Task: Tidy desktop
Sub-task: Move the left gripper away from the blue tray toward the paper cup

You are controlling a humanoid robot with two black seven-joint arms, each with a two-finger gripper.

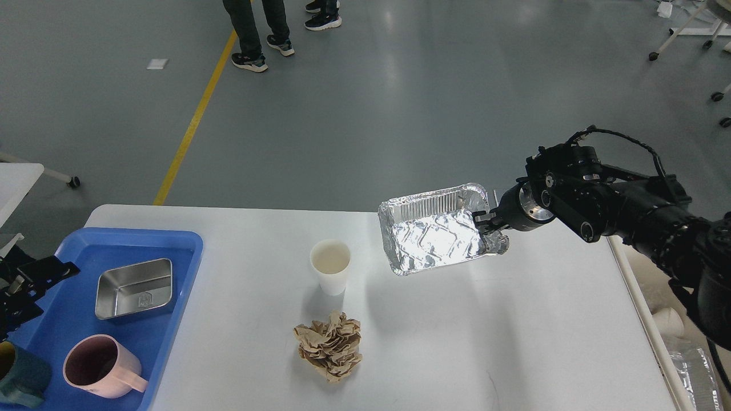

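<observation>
The white-grey desktop [514,342] fills the lower half of the head view. My right gripper [485,225] is shut on the right rim of a crumpled foil tray [434,234], which hangs tilted above the desktop, right of its middle. A white paper cup [330,265] stands upright near the middle. In front of it lies a crumpled brown paper ball [329,344]. At the far left edge my left gripper [34,279] is over the blue tray [165,342], its fingers spread and empty.
The blue tray holds a steel dish [134,288], a pink mug [100,367] and a dark teal cup [14,379]. People's legs [257,28] stand on the grey floor beyond. White cups [668,319] and foil [694,365] lie below the desktop's right edge.
</observation>
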